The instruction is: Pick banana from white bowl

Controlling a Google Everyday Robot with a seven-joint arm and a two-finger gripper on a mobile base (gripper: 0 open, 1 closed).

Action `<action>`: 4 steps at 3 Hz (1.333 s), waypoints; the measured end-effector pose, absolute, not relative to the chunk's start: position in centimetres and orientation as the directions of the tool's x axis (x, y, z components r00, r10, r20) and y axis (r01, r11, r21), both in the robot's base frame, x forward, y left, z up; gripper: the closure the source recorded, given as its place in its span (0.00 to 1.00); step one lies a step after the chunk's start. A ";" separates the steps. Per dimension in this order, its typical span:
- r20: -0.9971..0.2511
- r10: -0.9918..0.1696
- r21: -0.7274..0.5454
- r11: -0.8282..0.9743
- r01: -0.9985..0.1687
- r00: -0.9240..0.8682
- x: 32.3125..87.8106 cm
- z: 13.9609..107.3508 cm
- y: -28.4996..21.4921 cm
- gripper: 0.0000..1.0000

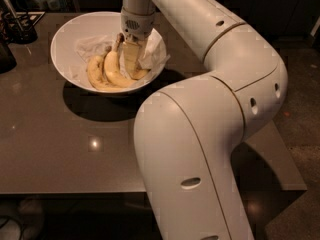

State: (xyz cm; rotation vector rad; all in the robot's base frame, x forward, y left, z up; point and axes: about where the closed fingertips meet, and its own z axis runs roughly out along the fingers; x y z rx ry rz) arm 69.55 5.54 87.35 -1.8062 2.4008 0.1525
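The white bowl [65, 44] stands at the back left of the dark table, lined with crumpled white paper [92, 46]. Two fatter yellow bananas [111, 69] lie in its middle. Just right of them, a bit of yellow banana [142, 74] shows under my gripper; most of it is hidden. My gripper [132, 59] reaches straight down into the bowl from the wrist above, right on that banana and beside the pair.
My big white arm fills the right and front of the view and hides much of the table [60, 149]. A dark holder with utensils [17, 26] stands at the back left corner. The table's front edge runs along the bottom left.
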 end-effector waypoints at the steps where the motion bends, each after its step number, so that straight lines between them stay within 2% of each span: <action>1: -0.163 -0.946 0.029 0.280 -0.960 -0.281 69.7 86.3 5.6 0.46; 4: -0.156 -0.946 0.052 0.280 -0.959 -0.284 69.8 85.3 5.7 0.43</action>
